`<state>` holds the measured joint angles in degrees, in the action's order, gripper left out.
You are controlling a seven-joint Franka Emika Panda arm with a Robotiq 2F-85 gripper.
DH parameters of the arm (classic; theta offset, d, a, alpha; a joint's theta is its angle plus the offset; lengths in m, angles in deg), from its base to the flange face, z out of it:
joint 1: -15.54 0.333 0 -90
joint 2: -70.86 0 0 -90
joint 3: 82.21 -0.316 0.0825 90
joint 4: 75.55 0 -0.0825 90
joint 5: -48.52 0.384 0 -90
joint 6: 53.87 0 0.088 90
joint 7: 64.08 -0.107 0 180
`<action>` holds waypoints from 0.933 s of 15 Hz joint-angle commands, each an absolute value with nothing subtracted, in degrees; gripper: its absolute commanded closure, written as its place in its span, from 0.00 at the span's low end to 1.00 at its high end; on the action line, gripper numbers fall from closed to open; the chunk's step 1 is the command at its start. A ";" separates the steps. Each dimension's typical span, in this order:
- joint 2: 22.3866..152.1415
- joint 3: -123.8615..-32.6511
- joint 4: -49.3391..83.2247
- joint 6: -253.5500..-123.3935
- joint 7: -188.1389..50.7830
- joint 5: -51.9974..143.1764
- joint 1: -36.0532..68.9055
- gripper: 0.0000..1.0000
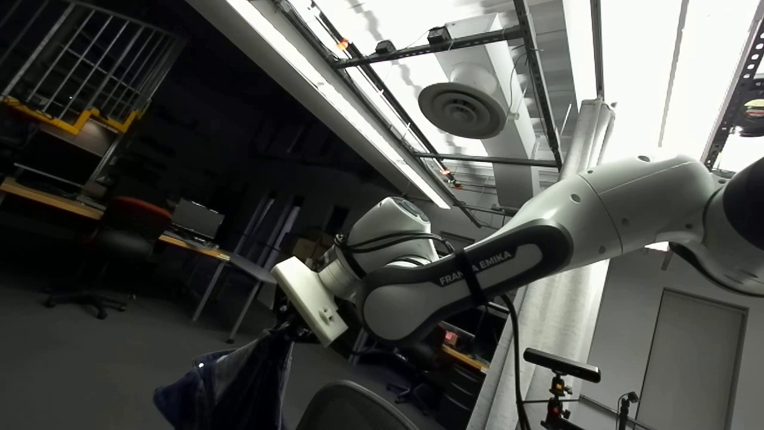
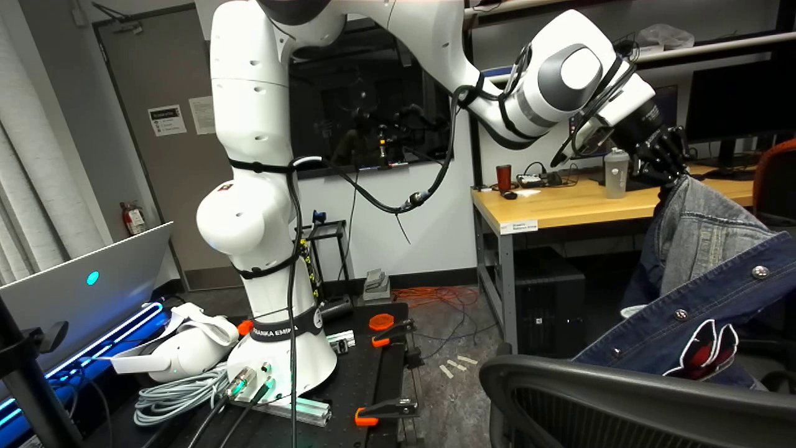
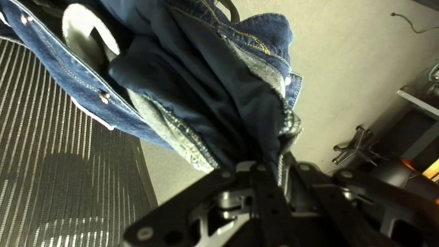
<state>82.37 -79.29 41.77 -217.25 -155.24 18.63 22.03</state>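
Standing on the wooden desk (image 2: 566, 202) in an exterior view, a red tumbler (image 2: 504, 178) hid its contents; next right, a shaker bottle (image 2: 616, 177) was capped and cloudy-walled, fill unreadable. Then the gripper (image 2: 676, 175), jaws pinched together on a bunched edge of cloth. Rightmost, the denim garment (image 2: 699, 261) hung from that grip, dropping behind the top of the mesh chair (image 2: 622, 407) as seen there; couldn't tell if it also rested on it. Handling, my read: soft, floppy, not fragile, middling weight, most of the mass well below the pinch, so prone to swing. Wrist view, left to right: blue snap band (image 3: 82, 82) across the chair mesh, a pale looped piece (image 3: 77, 25) in the folds (couldn't identify), smooth dark lining (image 3: 205, 75), thick stitched edge (image 3: 291, 127) near the gripper. Lining alone looked slick, likely to slide; stitched edge or snap band seemed the surer place to take hold, being stiffer and thicker
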 commanded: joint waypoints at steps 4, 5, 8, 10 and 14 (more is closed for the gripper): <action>83.19 -76.46 39.36 -218.98 -165.56 6.87 25.02 0.97; 83.45 -76.55 39.23 -218.56 -166.06 6.31 25.06 0.97; 84.02 -76.71 39.23 -218.09 -166.22 4.82 24.80 0.56; 84.06 -76.68 39.12 -218.06 -165.98 4.37 24.55 0.43; 83.89 -76.73 40.11 -218.06 -164.42 5.09 23.94 0.12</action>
<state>83.41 -77.36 40.33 -217.32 -163.73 6.37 23.92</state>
